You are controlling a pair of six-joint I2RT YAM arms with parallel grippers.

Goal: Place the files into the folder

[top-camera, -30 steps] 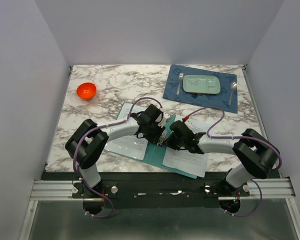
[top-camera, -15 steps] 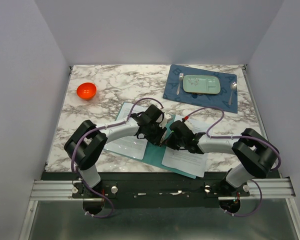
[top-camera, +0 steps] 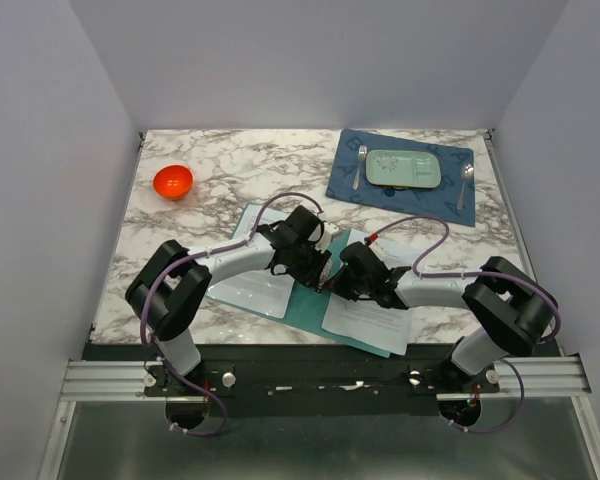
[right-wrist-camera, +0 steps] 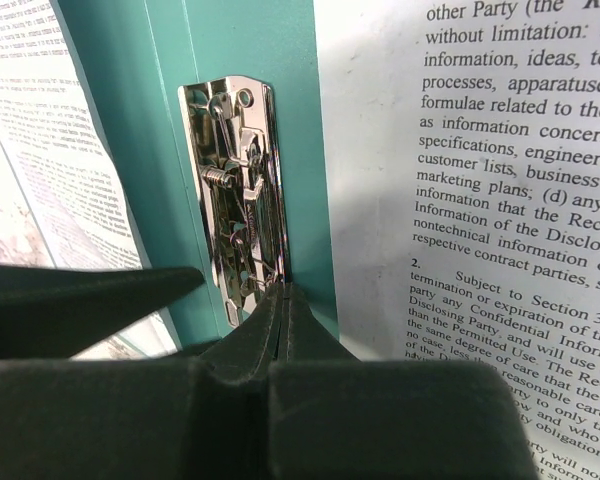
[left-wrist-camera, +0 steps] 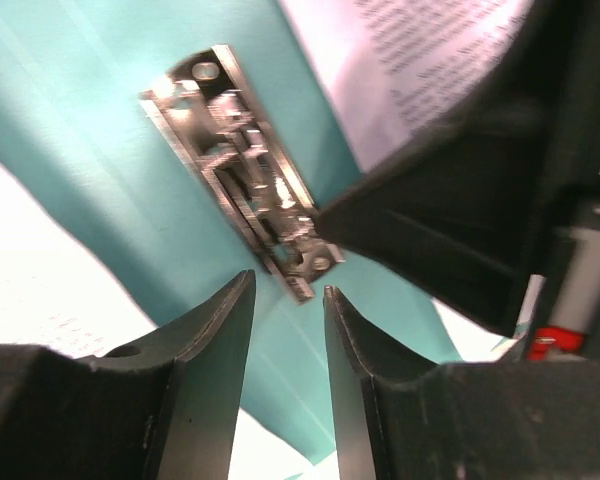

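Note:
The teal folder (top-camera: pixel 305 305) lies open on the marble table, its metal clip (right-wrist-camera: pixel 238 195) at the spine. One printed file (top-camera: pixel 250 290) lies on its left leaf and another (top-camera: pixel 370 318) on its right leaf. My left gripper (top-camera: pixel 322 272) is open and empty, its tips (left-wrist-camera: pixel 288 290) just below the clip (left-wrist-camera: pixel 245 205). My right gripper (top-camera: pixel 333 285) is shut, its tips (right-wrist-camera: pixel 283 290) against the clip's lower right edge beside the right file (right-wrist-camera: pixel 500 150). I cannot tell whether it pinches any part of the clip.
A red bowl (top-camera: pixel 173 181) sits at the back left. A dark blue placemat (top-camera: pixel 450 205) at the back right carries a pale green tray (top-camera: pixel 375 160), a fork (top-camera: pixel 359 165) and a spoon (top-camera: pixel 465 180). The two grippers almost touch over the spine.
The left arm has barely moved. The right file has barely moved. Both grippers stay at the clip.

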